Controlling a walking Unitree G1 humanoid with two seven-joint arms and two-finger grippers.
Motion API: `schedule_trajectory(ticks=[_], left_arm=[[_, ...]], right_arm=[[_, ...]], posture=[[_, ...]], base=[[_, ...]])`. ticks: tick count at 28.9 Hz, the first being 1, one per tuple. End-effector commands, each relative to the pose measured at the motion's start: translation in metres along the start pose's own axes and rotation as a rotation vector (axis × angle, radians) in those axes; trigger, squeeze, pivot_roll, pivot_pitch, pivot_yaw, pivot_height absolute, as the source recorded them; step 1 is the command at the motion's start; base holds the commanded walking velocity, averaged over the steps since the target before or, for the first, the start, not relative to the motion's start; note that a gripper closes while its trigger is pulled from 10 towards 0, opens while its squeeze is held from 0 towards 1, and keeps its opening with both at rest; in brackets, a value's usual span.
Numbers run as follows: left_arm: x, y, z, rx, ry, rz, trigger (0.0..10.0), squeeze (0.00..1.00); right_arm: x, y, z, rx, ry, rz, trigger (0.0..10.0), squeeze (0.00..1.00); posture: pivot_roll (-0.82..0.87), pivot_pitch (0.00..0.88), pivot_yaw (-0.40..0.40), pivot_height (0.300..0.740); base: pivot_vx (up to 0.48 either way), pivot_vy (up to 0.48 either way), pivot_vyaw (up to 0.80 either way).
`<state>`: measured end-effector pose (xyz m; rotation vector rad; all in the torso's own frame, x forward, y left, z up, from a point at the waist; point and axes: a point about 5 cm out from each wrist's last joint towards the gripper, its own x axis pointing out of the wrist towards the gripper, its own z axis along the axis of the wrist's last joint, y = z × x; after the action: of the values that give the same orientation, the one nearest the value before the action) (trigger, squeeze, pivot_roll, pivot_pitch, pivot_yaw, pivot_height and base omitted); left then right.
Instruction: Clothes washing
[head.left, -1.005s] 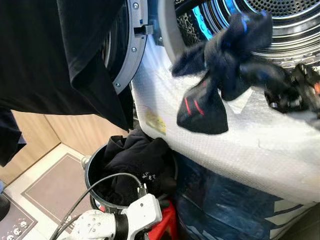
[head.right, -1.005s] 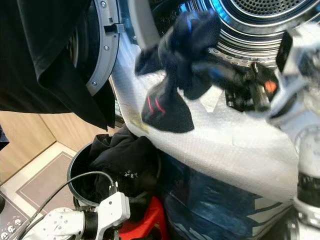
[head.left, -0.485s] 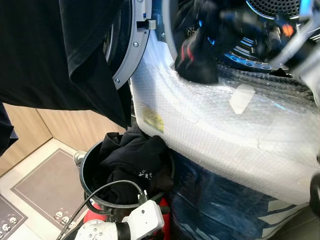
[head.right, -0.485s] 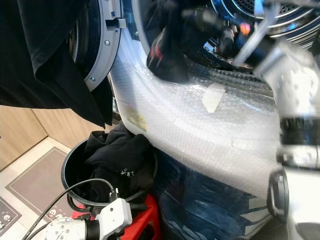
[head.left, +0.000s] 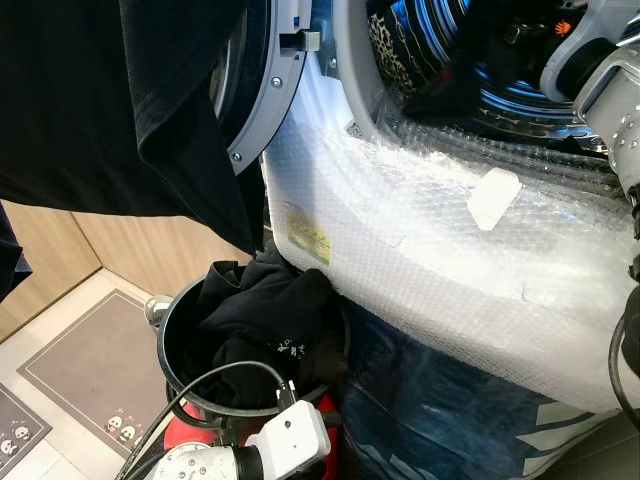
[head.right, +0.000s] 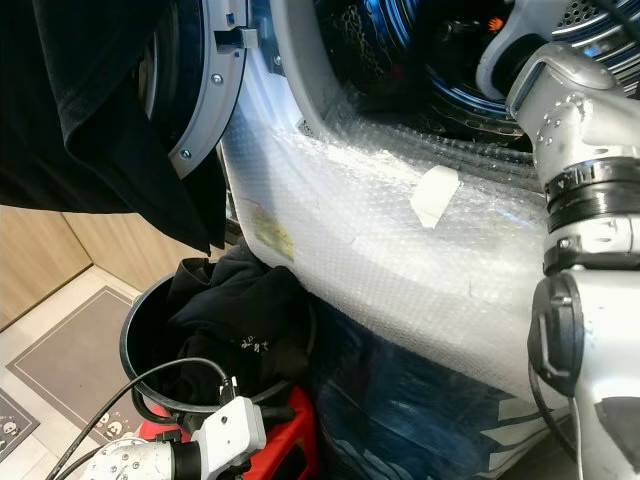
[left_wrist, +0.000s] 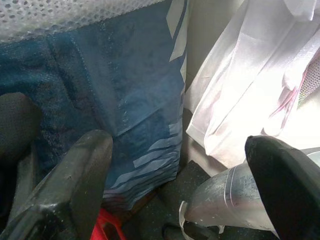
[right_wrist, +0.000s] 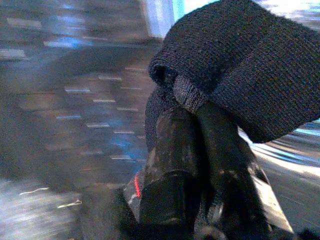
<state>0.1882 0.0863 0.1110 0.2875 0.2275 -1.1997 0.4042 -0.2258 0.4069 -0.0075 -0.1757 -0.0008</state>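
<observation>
- One dark knit garment (right_wrist: 235, 70) pinched between right hand (right_wrist: 200, 150) fingers, inside washer drum (head.left: 520, 80).
- Soft, light, floppy; best gripped at a bunched fold.
- Left hand (left_wrist: 175, 185) spread apart, idle near bucket (head.left: 175, 345) of dark clothes (head.left: 260, 320).

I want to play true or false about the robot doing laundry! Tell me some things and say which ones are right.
1. The right gripper is pinching a dark knitted garment. True.
2. The washing machine door is closed. False: it stands open, and the right arm reaches into the drum.
3. The round black bin on the floor holds dark clothes. True.
4. The bubble wrap covers the floor mat. False: it covers the machine's front below the opening.
5. The left gripper is holding a sock. False: its fingers are open and hold nothing.
</observation>
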Motion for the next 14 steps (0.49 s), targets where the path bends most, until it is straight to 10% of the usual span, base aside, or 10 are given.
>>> schedule_trajectory(ticks=[1,2,4,14], left_arm=[[0.001,-0.005,0.002,0.005,0.008,-0.011,10.0,0.00],[0.001,-0.005,0.002,0.004,0.008,-0.008,10.0,0.00],[0.001,-0.005,0.002,0.003,0.008,-0.006,10.0,0.00],[0.001,-0.001,0.002,0.005,0.011,0.001,10.0,0.00]], right_arm=[[-0.003,-0.016,0.013,-0.028,-0.031,-0.133,10.0,0.00],[-0.006,-0.028,0.012,-0.070,-0.020,-0.247,10.0,0.00],[-0.007,-0.035,0.010,-0.054,-0.009,-0.308,10.0,1.00],[-0.009,-0.042,0.015,-0.096,-0.016,-0.419,10.0,1.00]], posture=[[-0.01,0.132,-0.077,0.740],[-0.01,0.132,-0.077,0.740],[-0.01,0.132,-0.077,0.740],[-0.01,0.137,-0.064,0.740]], base=[[0.000,0.000,0.00],[0.000,0.000,0.00],[0.000,0.000,0.00],[0.000,0.000,0.00]])
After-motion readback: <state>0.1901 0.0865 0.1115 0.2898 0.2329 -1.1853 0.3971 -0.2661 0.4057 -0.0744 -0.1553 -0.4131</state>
